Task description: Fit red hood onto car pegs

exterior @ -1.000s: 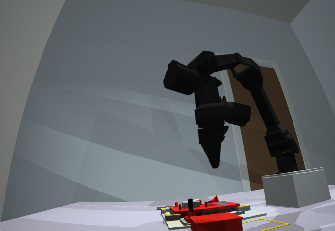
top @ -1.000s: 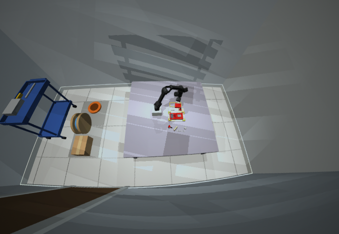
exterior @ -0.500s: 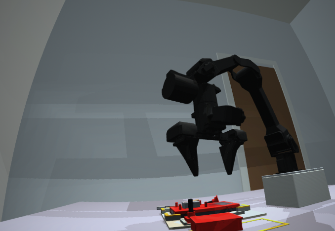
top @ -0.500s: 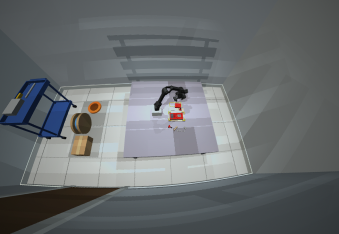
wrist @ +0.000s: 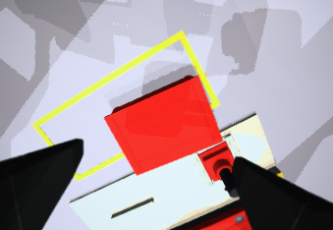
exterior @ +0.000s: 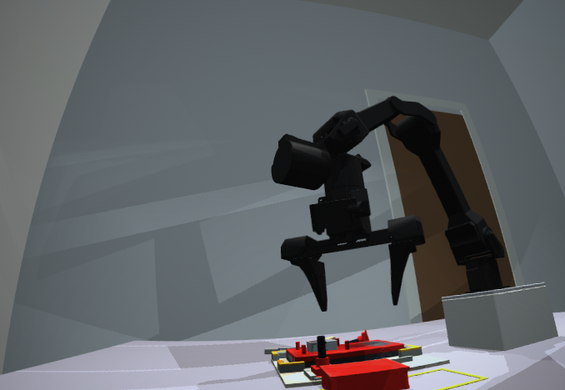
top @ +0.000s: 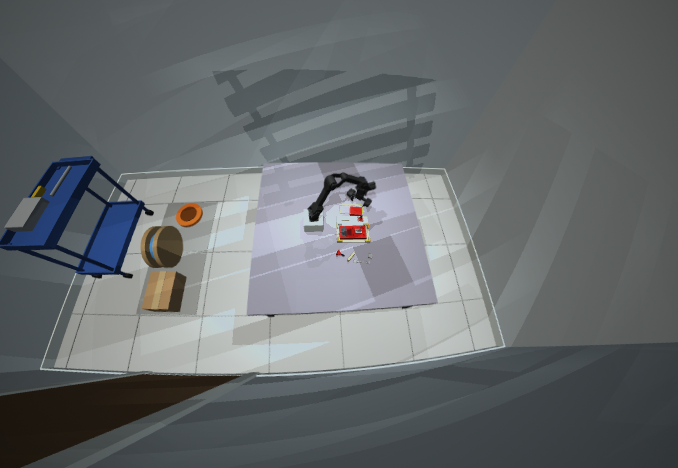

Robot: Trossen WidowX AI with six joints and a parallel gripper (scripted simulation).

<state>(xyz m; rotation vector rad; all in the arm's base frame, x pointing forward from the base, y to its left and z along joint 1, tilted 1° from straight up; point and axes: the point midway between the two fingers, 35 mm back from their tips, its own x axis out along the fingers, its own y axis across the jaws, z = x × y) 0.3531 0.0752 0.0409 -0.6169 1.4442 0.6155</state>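
One lavender table (top: 307, 284) (exterior: 108, 374) (wrist: 130, 20) bears the work, with the black arm (top: 320, 197) (exterior: 444, 179) mounted on a grey pedestal (top: 313, 226) (exterior: 472, 322) and arched so its gripper (top: 359, 198) (exterior: 359, 307) (wrist: 160, 155) points downward, fingers spread about fully wide with nothing between them, presumably to straddle the hood. The pale jig board (top: 345, 222) (exterior: 292, 379) (wrist: 179, 187) carries the red chassis (top: 352, 236) (exterior: 347, 353) (wrist: 228, 220), its corner stops probably there to resist shifting during fitting. Beside the chassis, the red hood (top: 356, 210) (exterior: 366, 374) (wrist: 164, 125) sits roof up, partly inside the yellow outline (top: 340, 209) (exterior: 463, 383) (wrist: 107, 79), skewed to it, its near edge overlapping the board in the wrist view; whether it touches is unclear. The grey engine block (top: 358, 231) (exterior: 321, 344) is in place. A black post (exterior: 321, 347) (wrist: 227, 181) stands close to the hood, so a wide finger could catch it. Short red pegs (exterior: 347, 344) stand uncovered, awaiting the corner holes.
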